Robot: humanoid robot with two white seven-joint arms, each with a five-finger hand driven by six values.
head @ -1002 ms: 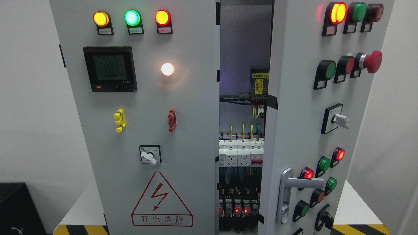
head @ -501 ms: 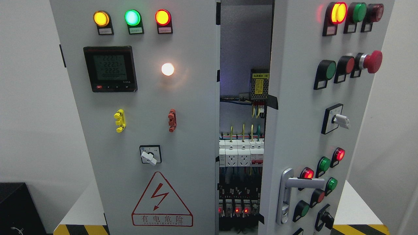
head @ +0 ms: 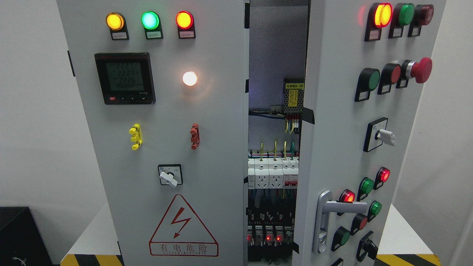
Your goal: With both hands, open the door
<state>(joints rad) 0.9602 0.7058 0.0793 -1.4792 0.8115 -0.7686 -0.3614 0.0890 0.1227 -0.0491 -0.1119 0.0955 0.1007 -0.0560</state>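
Nothing in view has really moved since the earlier frames, the cabinet sits the same. The grey metal right door with its silver lever handle at lower right is swung partly open, showing breakers inside; the grey left door looks closed. Neither robot hand is in view, so can't tell their state. I'd grab each door's free edge and pull evenly, steering clear of the red mushroom button.

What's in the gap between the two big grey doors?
In the head view, the cabinet's inside: white breakers, coloured wires and small red lights.
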